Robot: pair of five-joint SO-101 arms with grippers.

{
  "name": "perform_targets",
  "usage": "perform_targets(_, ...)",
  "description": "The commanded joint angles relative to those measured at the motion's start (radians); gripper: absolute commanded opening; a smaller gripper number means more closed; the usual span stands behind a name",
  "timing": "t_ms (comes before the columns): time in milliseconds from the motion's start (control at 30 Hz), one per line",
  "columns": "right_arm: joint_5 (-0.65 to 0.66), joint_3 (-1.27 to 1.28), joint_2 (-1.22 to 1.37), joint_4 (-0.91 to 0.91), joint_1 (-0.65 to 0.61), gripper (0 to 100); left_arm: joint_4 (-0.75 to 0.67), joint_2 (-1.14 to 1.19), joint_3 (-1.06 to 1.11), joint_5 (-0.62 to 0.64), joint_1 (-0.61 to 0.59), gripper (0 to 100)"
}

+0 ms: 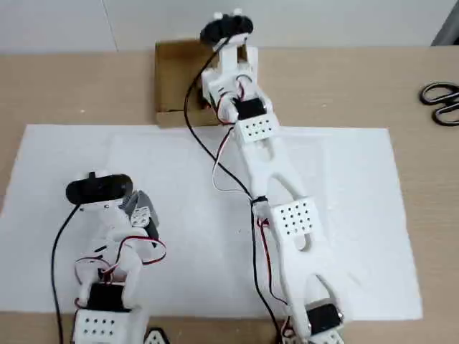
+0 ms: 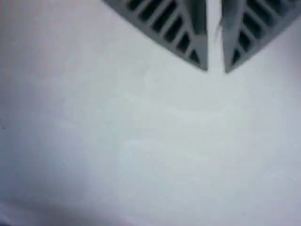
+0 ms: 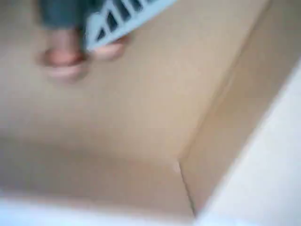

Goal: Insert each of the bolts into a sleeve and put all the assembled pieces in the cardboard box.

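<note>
Over the table, from the high camera, the right arm (image 1: 276,179) stretches the full length of the white paper (image 1: 344,215) to the far side, and its wrist hangs above the cardboard box (image 1: 172,79). That long reach fits a delivery into the box. The left arm (image 1: 107,287) sits folded at the near corner with the left gripper (image 1: 143,213) low over the paper, well apart from the box, which probably keeps it out of the other arm's way. A pair of scissors (image 1: 439,102) lies on the bare table (image 1: 72,86) at the far right, away from the work.

From the left wrist, the left gripper (image 2: 216,66) points down at the white paper (image 2: 141,150). Its jaws are drawn to a narrow slit with nothing between them, which reads as an idle, parked posture.

From the right wrist, the right gripper (image 3: 87,40) is down inside the cardboard box (image 3: 225,136), close to the floor and not far from a corner. Right at it sits a blurred pinkish piece (image 3: 61,63), probably an assembled bolt and sleeve, on or just above the box floor. The blur makes it impossible to tell whether the gripper holds the piece or has let it go. Being this low suggests the piece is meant to be set down gently, not dropped. I judge the step in hand to be placing a piece in the box.
</note>
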Motion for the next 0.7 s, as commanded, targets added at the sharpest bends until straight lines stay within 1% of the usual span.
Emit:
perform_targets(0,0.005,-0.124,-0.035,0.022,0.002,24.1,-0.005,-0.009,-0.002,0.025,-0.003,1)
perform_targets(100,0.006,-0.216,-0.035,0.074,0.005,21.3,0.008,-0.009,-0.004,0.052,-0.002,1)
perform_targets(233,0.003,-0.325,-0.027,0.189,0.01,16.9,0.009,-0.009,-0.004,0.06,-0.002,1)
perform_targets(300,0.003,-0.367,-0.027,0.246,0.01,11.8,0.009,-0.009,-0.004,0.058,0.0,1)
perform_targets(367,0.002,-0.396,-0.035,0.297,0.01,2.7,0.009,-0.011,-0.004,0.058,0.003,1)
perform_targets(400,0.002,-0.396,-0.036,0.311,0.01,0.0,0.009,-0.011,-0.004,0.057,0.005,1)
perform_targets(433,0.002,-0.396,-0.036,0.326,0.012,1.5,0.009,-0.011,-0.004,0.057,0.005,1)
perform_targets(533,-0.002,-0.396,-0.061,0.36,0.027,0.2,0.005,-0.011,-0.004,0.028,0.005,1)
perform_targets(667,-0.097,-0.394,-0.176,0.483,0.058,0.2,0.005,-0.011,-0.004,-0.038,-0.003,1)
